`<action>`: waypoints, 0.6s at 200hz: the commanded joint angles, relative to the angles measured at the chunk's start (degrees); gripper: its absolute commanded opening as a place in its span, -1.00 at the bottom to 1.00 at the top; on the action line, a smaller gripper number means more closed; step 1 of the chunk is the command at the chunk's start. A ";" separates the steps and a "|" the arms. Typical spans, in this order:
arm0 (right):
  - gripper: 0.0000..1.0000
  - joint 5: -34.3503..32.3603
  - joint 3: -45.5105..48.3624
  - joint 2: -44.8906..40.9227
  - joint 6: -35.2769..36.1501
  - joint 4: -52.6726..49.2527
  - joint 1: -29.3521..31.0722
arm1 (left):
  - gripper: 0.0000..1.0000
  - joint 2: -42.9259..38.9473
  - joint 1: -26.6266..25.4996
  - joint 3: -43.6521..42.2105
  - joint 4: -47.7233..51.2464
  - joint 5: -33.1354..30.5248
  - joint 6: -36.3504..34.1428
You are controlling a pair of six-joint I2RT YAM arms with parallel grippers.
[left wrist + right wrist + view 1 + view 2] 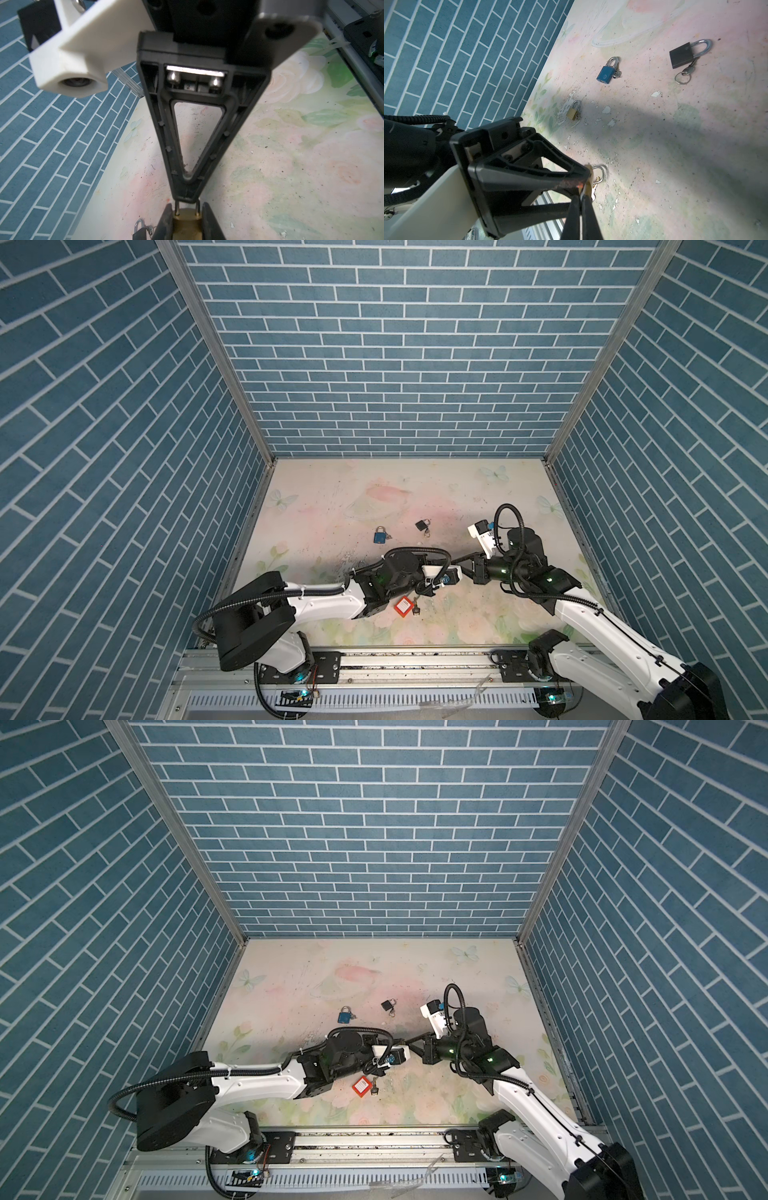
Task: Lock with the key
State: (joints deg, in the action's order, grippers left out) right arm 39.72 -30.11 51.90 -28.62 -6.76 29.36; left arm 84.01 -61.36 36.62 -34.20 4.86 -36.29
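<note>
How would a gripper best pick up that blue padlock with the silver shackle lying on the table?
Probably from above, pinching the blue padlock across its body's narrow side edges: it lies flat, broad face up. Its small keys crowd one edge.

A padlock (378, 536) lies left of a second padlock (422, 525) on the table (353, 489).

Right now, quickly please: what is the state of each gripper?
Left gripper: closed, holding the brass padlock.
Right gripper: closed, apparently on its shackle.
</note>
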 commanded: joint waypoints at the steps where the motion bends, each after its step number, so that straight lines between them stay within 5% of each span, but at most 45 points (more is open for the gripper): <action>1: -1.00 3.70 1.28 1.59 -1.51 -0.08 1.70 | -1.00 -0.54 -0.89 4.34 -10.60 3.79 -1.15; 120: -1.00 4.74 1.26 6.15 -3.55 1.22 1.97 | -1.00 0.89 -1.03 5.68 -14.89 4.98 -0.58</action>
State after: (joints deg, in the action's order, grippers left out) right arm 40.29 -30.11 56.29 -29.61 -5.06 29.36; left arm 85.86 -61.10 36.73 -34.48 4.51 -36.25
